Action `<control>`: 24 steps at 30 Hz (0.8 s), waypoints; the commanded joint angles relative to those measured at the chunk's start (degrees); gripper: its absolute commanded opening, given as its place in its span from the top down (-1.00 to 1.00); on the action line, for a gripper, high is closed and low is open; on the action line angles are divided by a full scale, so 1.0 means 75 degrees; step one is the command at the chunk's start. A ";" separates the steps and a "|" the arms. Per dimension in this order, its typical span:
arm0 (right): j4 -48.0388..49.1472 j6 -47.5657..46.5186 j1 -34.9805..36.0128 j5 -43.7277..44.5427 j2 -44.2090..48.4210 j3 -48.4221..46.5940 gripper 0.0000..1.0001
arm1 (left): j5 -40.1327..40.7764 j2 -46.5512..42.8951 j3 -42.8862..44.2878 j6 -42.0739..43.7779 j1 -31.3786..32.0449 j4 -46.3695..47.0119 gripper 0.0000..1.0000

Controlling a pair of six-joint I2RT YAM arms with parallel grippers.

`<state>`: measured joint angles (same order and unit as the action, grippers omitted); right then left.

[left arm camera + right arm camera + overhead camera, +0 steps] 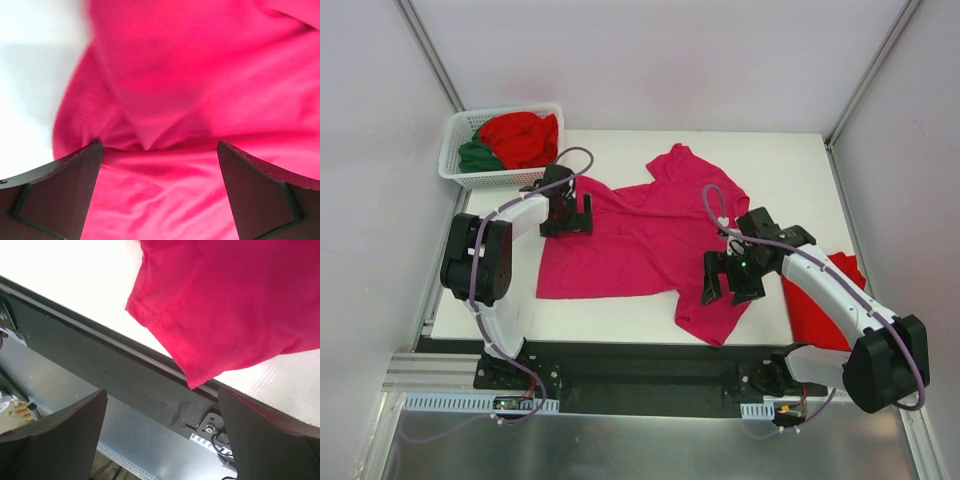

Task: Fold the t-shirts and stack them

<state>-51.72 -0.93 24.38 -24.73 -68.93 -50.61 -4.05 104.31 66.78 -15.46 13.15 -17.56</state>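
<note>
My left hand (567,214) has its jaws spread wide and grips nothing. It points down over the far left part of the magenta t-shirt (640,235). In its wrist view, pink cloth with a soft fold fills the whole gap between the fingers (65,192); I cannot tell whether they touch the cloth. The left arm rises from its base, bends at a raised elbow near the left edge, and the forearm reaches out across to the shirt.

My right hand (730,284) is likewise wide open and empty. It hangs over the near right part of the same shirt, tilted back toward the near edge. Its wrist view shows a corner of the shirt reaching onto the black rail (100,365) along that edge. The right arm bends at an elbow low on the right and angles inward.

The magenta t-shirt lies spread and wrinkled across the middle of the surface (770,160).

A white lattice basket (455,168) sits at the far left corner. In it are a crumpled red t-shirt (522,138) and, to the left of that, a dark green t-shirt (478,156).

A second red t-shirt (808,322) lies at the right edge of the surface, partly under the right forearm.

The surface is white, with pale walls on three sides and brushed metal plate below the rail.
</note>
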 commanded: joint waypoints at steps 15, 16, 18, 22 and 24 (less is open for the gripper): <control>0.0732 -0.0567 0.0159 0.1504 -0.2704 -0.3634 -0.93 | 0.2637 -0.1380 0.0540 0.0820 -0.0206 -0.1184 -0.99; 0.0918 -0.0544 0.0148 0.1597 -0.2716 -0.3704 -0.93 | 0.2557 -0.1509 0.0599 0.0750 -0.0206 -0.1244 -0.99; 0.1130 -0.0533 0.0136 0.1598 -0.2868 -0.4044 -0.93 | 0.2044 -0.1789 0.0775 0.0551 -0.0229 -0.1315 -0.99; 0.1880 -0.0450 0.0136 0.1061 -0.3627 -0.4991 -0.93 | -0.0450 -0.2002 0.0706 -0.0431 -0.0160 -0.1210 -0.99; 0.1834 -0.0369 0.0124 0.0896 -0.4596 -0.5995 -0.93 | -0.0654 -0.2025 0.0389 -0.0563 -0.0019 -0.1139 -0.98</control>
<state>-43.09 -4.12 25.28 -15.05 -94.00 -83.90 1.61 90.91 71.09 -14.48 11.64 -25.54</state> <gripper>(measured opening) 0.961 0.993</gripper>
